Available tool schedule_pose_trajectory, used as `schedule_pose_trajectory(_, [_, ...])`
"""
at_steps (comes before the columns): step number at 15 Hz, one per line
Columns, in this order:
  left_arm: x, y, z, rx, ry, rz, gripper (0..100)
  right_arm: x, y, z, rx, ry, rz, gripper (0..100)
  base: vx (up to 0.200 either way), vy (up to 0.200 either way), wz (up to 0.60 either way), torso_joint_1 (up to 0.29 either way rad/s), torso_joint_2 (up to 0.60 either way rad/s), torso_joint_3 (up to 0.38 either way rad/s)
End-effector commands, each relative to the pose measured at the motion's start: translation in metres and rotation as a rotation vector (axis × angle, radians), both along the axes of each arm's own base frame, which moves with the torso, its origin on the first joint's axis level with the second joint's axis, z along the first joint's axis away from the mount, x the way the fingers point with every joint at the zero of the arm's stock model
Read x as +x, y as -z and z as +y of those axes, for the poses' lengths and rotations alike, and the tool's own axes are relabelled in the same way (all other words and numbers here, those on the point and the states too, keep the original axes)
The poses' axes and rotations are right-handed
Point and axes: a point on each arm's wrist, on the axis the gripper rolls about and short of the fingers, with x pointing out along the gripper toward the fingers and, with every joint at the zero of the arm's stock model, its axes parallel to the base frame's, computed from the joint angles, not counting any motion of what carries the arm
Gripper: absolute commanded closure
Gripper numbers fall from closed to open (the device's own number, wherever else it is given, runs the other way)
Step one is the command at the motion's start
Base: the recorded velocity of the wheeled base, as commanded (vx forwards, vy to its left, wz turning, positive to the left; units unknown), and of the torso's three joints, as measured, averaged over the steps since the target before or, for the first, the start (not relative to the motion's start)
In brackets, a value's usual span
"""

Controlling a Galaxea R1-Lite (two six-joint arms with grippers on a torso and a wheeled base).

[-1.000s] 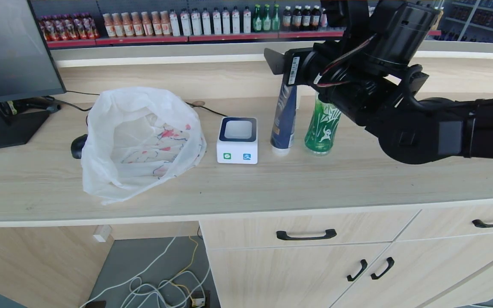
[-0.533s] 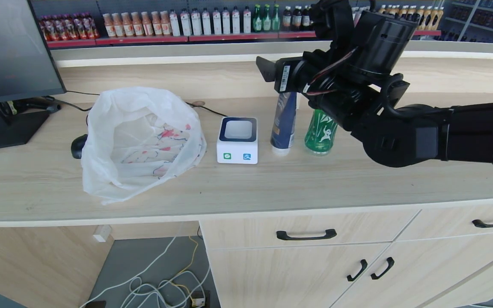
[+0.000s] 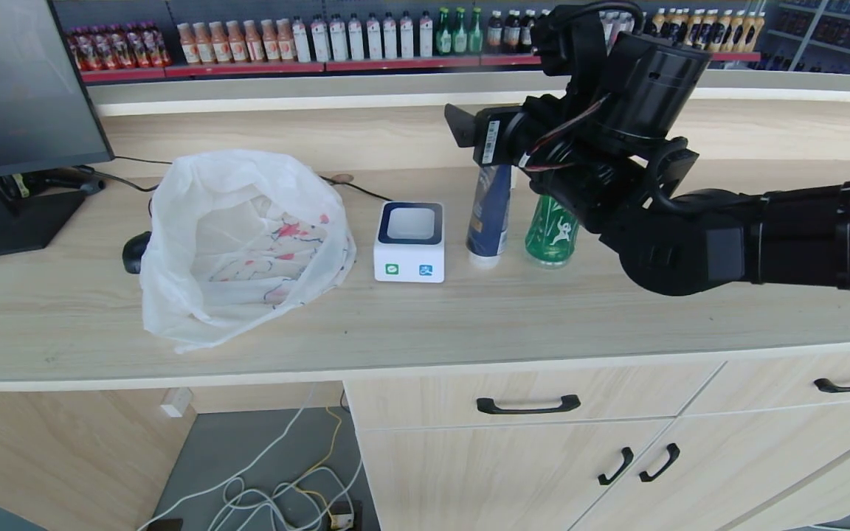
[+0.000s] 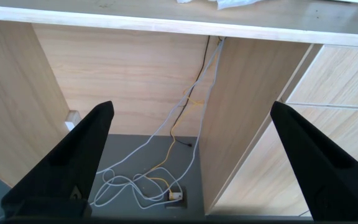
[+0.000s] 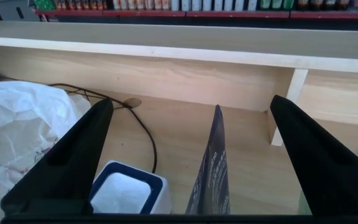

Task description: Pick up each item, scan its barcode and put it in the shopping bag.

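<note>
The blue tube (image 3: 489,214) stands upright on the tabletop (image 3: 469,317), its long axis vertical, white cap down and flat crimped end pointing to 12 o'clock. It sits just at 3 o'clock of the white scanner box (image 3: 409,262). The green bottle (image 3: 552,232) stands upright just at the tube's own 3 o'clock, and the shopping bag (image 3: 240,236) lies at 9 o'clock of the scanner box, mouth gaping. The right pincer (image 5: 191,101) hovers over the tube's top, released. Its two fingers (image 5: 73,162) are spread wide on either side of the crimp, which shows edge-on between them, untouched. The left pincer (image 4: 192,106) hangs below the tabletop's front edge, likewise released, above cables (image 4: 148,180) on the floor
</note>
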Motion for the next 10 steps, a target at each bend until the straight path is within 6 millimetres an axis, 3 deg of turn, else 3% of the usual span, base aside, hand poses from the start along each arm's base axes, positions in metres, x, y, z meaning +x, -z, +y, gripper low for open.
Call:
schedule_pose_trajectory(1, [0.000, 0.000, 0.000, 0.000, 0.000, 0.002, 0, 0.000, 0.001, -0.001, 0.002, 0.003, -0.002, 0, 0.000, 0.000, 0.00, 0.000, 0.00, 0.000])
schedule_pose_trajectory(10, [0.000, 0.000, 0.000, 0.000, 0.000, 0.002, 0, 0.001, 0.017, -0.003, 0.008, 0.016, -0.006, 0, 0.000, 0.000, 0.00, 0.000, 0.00, 0.000])
